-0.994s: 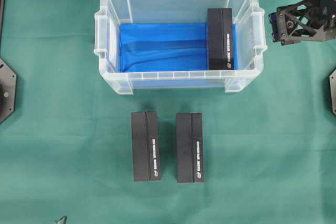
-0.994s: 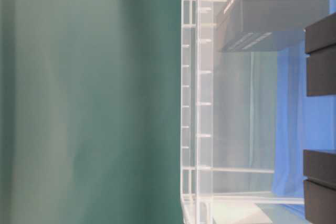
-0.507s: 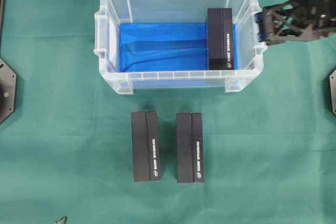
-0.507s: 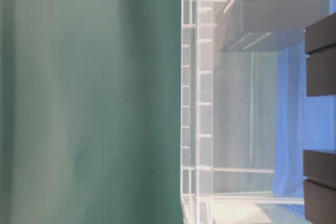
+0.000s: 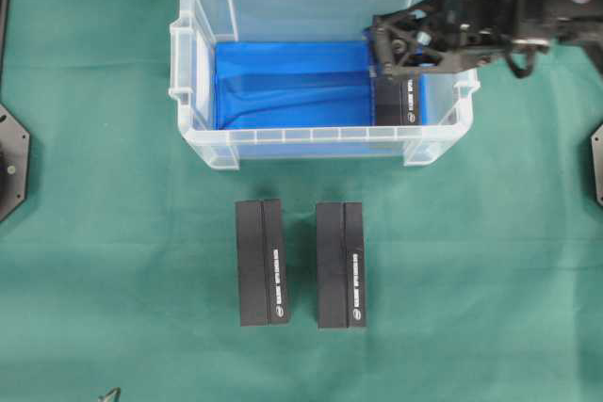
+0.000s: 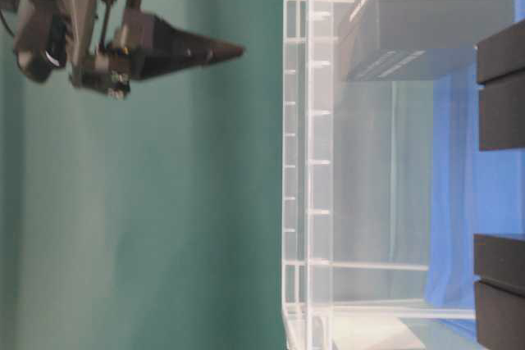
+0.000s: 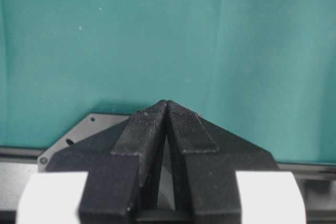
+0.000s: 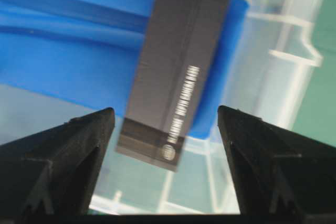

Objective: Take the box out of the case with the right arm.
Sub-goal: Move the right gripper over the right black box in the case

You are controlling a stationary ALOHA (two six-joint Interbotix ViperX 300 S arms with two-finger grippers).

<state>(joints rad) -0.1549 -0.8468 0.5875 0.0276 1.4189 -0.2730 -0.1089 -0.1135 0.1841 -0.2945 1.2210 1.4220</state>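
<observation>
Right hand (image 5: 380,56) now reaching in over the case (image 5: 203,143), fingers spread wide and empty, hovering above the box (image 5: 411,101), left hand (image 7: 167,106) sitting closed

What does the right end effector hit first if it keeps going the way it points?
Likely the black rectangular box inside the clear plastic case: the right end effector is open, and the box sits between its fingers ahead. Depth is unclear.
</observation>
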